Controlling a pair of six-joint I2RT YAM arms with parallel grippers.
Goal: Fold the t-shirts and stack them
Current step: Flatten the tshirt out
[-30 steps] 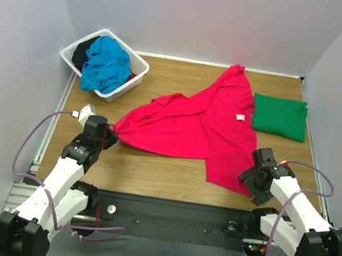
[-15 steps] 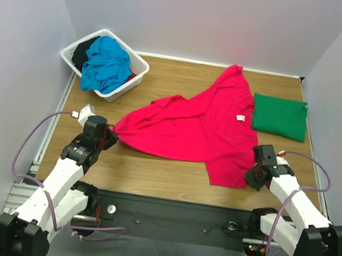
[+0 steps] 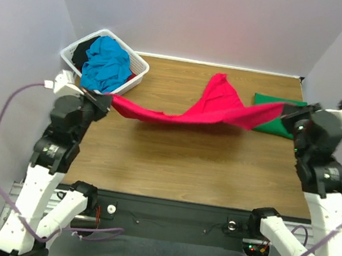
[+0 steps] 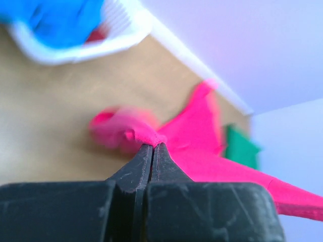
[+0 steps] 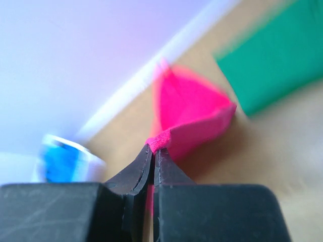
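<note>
From above, the left gripper (image 3: 101,99) and right gripper (image 3: 291,114) are each clamped on an end of the crimson-pink tee (image 3: 206,111). The tee hangs stretched between them above the table (image 3: 185,162), with one flap peaking at the middle. The green tee (image 3: 272,129) lies folded at the far right of the table. The turquoise tee (image 3: 106,64) sits bunched in the basket (image 3: 142,71). I judge one shirt done, one in hand but not yet folded, and the rest untouched.

At the left wrist, the left gripper (image 4: 152,147) has its jaws pressed together on a pinch of the crimson-pink tee (image 4: 202,146). The green tee (image 4: 239,146) shows beyond it.

At the right wrist, the right gripper (image 5: 153,151) is likewise closed on a hemmed edge of the crimson-pink tee (image 5: 192,116). The green tee (image 5: 272,60) lies flat on the wood beyond.
</note>
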